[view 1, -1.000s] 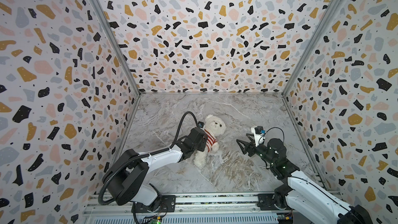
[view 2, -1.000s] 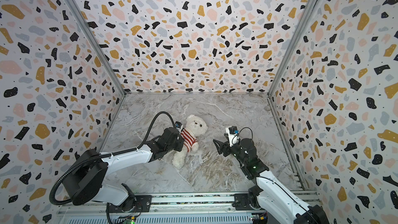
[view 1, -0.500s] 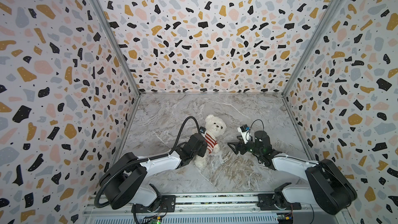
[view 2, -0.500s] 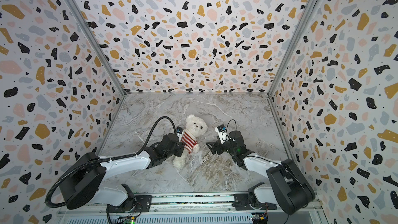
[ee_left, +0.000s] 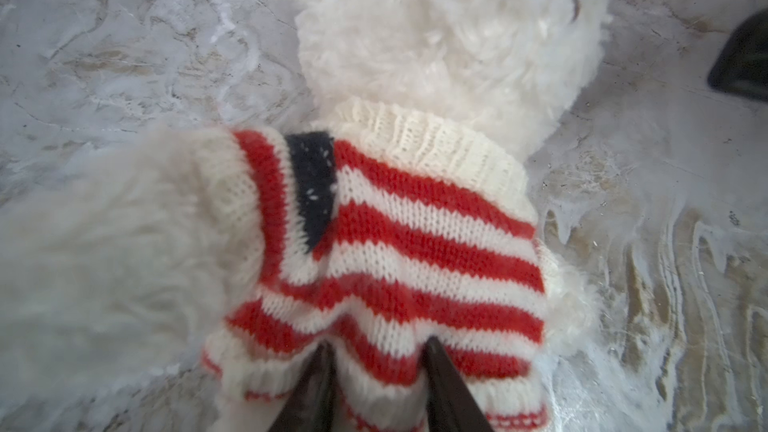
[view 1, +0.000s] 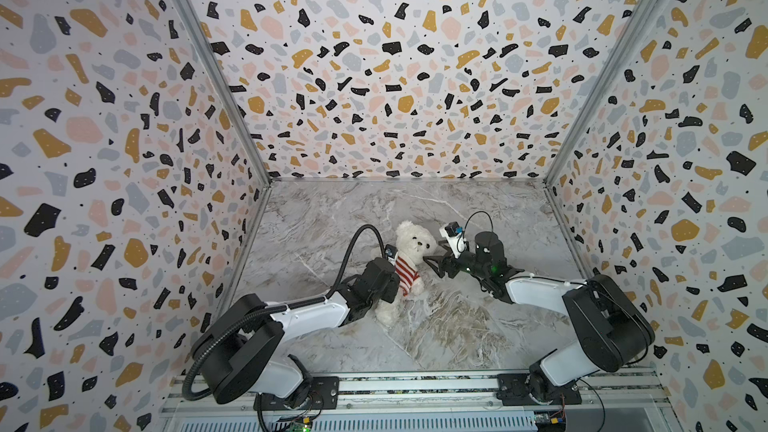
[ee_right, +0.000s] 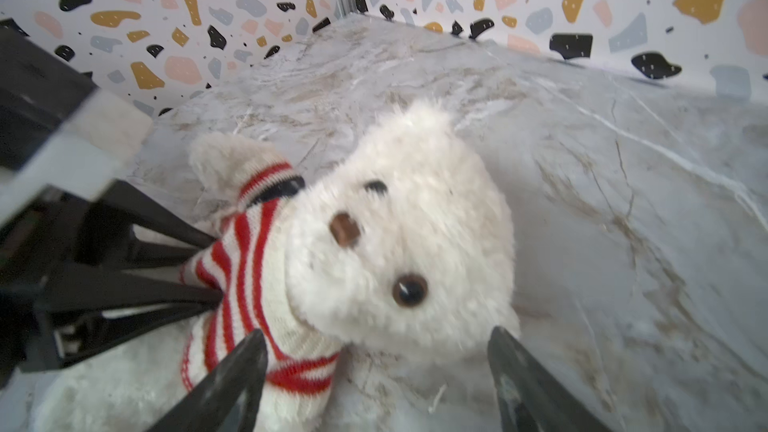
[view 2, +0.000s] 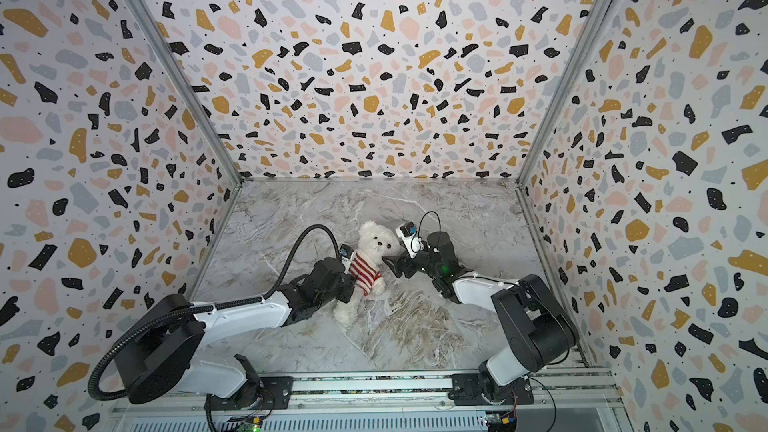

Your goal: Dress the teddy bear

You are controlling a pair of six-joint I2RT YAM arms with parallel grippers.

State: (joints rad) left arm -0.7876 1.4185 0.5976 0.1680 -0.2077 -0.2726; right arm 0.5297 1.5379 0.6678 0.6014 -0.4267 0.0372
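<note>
Now the right gripper (view 1: 432,267), jaws parted, has been brought beside the teddy bear (ee_right: 415,222), probably for bracing; the striped sweater (ee_left: 415,243) is clamped by the left gripper (ee_left: 378,344).

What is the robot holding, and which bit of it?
The left gripper pinches the striped sweater by its bottom hem, on the teddy bear. The right gripper is open, holding nothing.

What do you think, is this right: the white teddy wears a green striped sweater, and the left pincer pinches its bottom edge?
Only the colour is wrong. The left wrist view shows the sweater on the teddy striped red and white, not green. The left pincer does pinch its bottom edge.
</note>
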